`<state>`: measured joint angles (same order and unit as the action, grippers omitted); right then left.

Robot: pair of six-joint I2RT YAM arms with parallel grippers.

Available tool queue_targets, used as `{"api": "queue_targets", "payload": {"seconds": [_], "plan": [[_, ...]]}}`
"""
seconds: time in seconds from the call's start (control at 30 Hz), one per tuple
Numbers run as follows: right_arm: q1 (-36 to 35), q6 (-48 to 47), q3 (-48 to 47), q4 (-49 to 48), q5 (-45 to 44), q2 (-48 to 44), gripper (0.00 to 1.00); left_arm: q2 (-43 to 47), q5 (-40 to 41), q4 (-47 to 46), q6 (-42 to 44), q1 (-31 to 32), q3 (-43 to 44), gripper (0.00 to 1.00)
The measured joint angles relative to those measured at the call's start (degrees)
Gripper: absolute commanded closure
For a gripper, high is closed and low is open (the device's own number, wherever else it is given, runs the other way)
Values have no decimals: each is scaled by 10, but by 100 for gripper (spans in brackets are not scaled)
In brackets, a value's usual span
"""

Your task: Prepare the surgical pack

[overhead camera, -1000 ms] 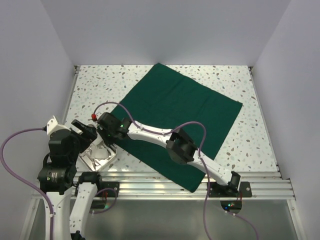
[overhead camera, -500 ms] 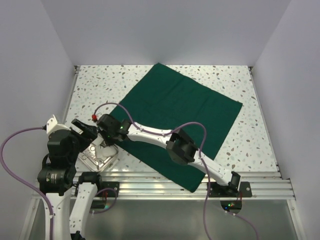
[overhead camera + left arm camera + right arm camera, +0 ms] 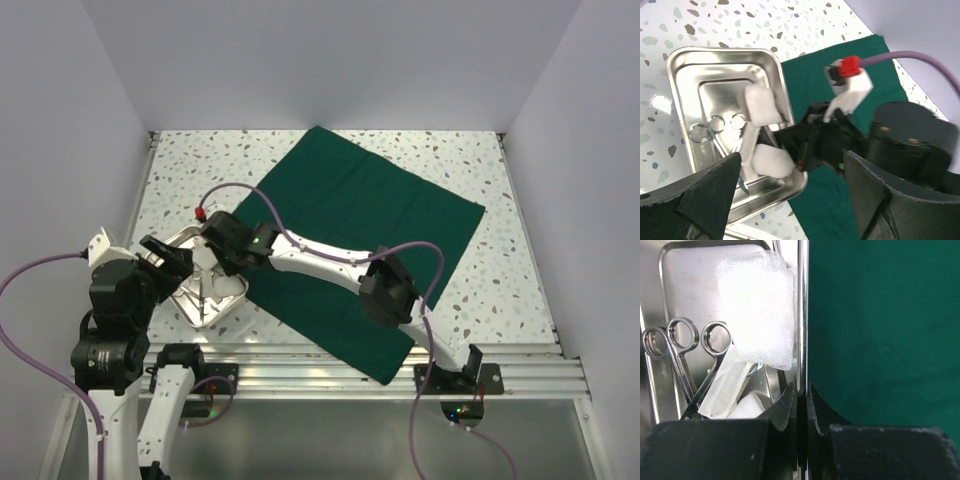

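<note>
1. Top external checked first: found the surgical pack (image 3: 370, 215) as a dark green drape lying flat and unfolded in the middle of the table (image 3: 180, 170), with nothing loaded on it yet.
2. Found the steel tray (image 3: 238, 297) at the drape's near-left border, carrying white pads (image 3: 762, 310) and scissors (image 3: 685, 345); cannot tell whether resting on the cloth or just beside it.
3. Noted a shift of the tray against a second ago: away from the near-left corner and closer to the drape.
4. Confirmed from right wrist: right gripper (image 3: 801, 390) pinched tight on the tray's thin rim, having closed within the last second.
5. Found left gripper (image 3: 168, 262) spread wide, holding nothing, poised just beside the tray's left side.
6. Judged as an early stage, with dragging of the tray onto the cloth under way; centring and folding of corners not yet done.
7. Flagged as risks: slipping of the thin-rim pinch, tipping and spilling of contents, bunching of the drape edge under a sliding tray.
</note>
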<state>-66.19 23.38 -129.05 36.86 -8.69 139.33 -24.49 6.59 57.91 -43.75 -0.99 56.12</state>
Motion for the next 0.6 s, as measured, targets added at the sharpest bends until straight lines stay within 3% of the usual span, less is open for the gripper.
{"api": "queue_targets", "payload": {"seconds": [0.3, 0.6], "plan": [[57, 43, 147, -6, -58, -160, 100, -14, -22, -10, 4, 0, -3, 13], [164, 51, 353, -27, -96, -262, 100, -72, -94, -64, 16, 0, -73, 15]]}}
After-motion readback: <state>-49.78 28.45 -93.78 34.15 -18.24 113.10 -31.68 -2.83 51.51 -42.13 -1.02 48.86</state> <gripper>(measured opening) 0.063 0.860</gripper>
